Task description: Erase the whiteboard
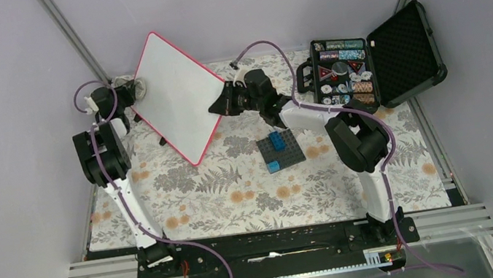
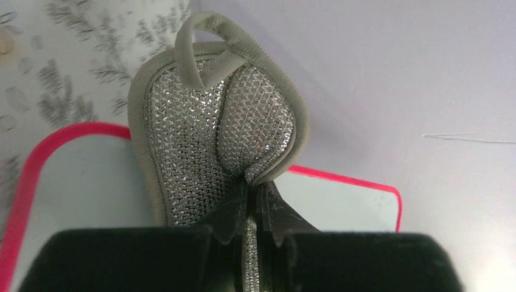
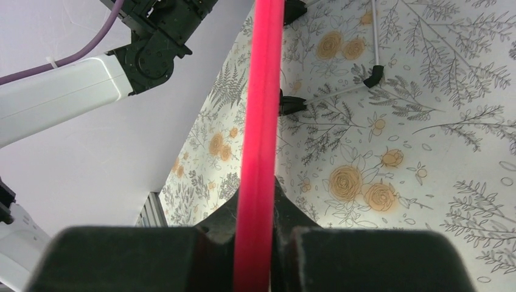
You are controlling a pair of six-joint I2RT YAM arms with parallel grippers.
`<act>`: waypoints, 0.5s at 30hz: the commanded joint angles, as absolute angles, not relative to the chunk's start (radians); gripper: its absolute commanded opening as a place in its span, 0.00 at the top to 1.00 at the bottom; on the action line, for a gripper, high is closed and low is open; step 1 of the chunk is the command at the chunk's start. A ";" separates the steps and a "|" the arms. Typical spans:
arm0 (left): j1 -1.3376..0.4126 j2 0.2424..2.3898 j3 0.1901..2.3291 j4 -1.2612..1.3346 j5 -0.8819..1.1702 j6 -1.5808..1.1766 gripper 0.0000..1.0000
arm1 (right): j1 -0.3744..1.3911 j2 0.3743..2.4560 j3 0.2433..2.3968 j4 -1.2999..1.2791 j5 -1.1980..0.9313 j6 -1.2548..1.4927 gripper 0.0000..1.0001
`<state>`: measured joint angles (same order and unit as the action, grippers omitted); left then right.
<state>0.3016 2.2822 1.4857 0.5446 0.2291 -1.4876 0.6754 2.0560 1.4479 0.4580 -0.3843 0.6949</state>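
whiteboard (image 1: 175,98) is standing tilted on the flowered mat (image 1: 238,199), left of and behind the dark brick plate (image 1: 281,150), and its face is showing plain white. right gripper (image 3: 255,210), just behind and left of the brick plate, is pinching the board's pink edge between its fingers. left gripper (image 2: 252,204), farther left of the plate and beyond the board, is clamping a silver mesh sponge (image 2: 207,134) with a grey loop. whether the sponge is touching the board, i cannot tell. black case (image 1: 380,64) is lying open right of and behind the plate.
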 commanded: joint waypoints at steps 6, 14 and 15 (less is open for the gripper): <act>0.191 2.338 1.728 0.616 0.232 -1.560 1.00 | 0.696 2.092 1.560 0.464 -0.707 0.658 1.00; 0.238 2.328 1.612 0.627 0.246 -1.522 1.00 | 0.684 2.072 1.541 0.440 -0.667 0.660 1.00; 0.251 2.315 1.582 0.628 0.246 -1.507 1.00 | 0.684 2.072 1.543 0.435 -0.665 0.662 1.00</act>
<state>0.2134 2.3386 1.6783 0.6163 0.2165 -1.5276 0.6476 2.0956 1.5082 0.4255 -0.4309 0.6910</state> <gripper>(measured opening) 0.043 0.109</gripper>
